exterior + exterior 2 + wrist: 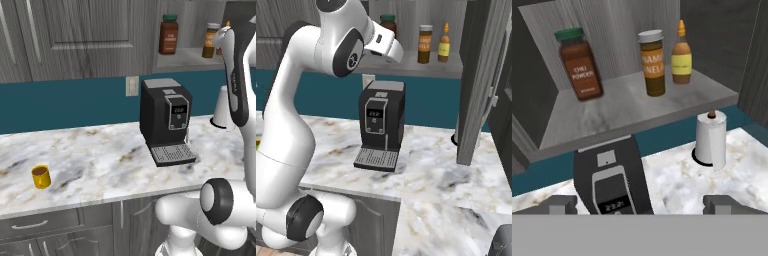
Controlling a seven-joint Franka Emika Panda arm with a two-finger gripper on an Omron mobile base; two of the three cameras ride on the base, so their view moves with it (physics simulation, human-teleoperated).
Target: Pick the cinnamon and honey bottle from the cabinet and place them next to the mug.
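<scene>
Nothing's been moved yet, as far as you can see: the cinnamon (652, 63) and the honey (681, 54) both sit side by side on the cabinet (637, 107) shelf, to the right of the coffee machine (165, 120), with the bigger green-lidded jar (579, 64) right above the machine. The gripper (640, 202) is spread wide and holding nothing (just tips at the hand view's bottom edge), so both pick-and-place runs remain. The left base view gives you the mug (41, 176), on the counter well away from the machine.
</scene>
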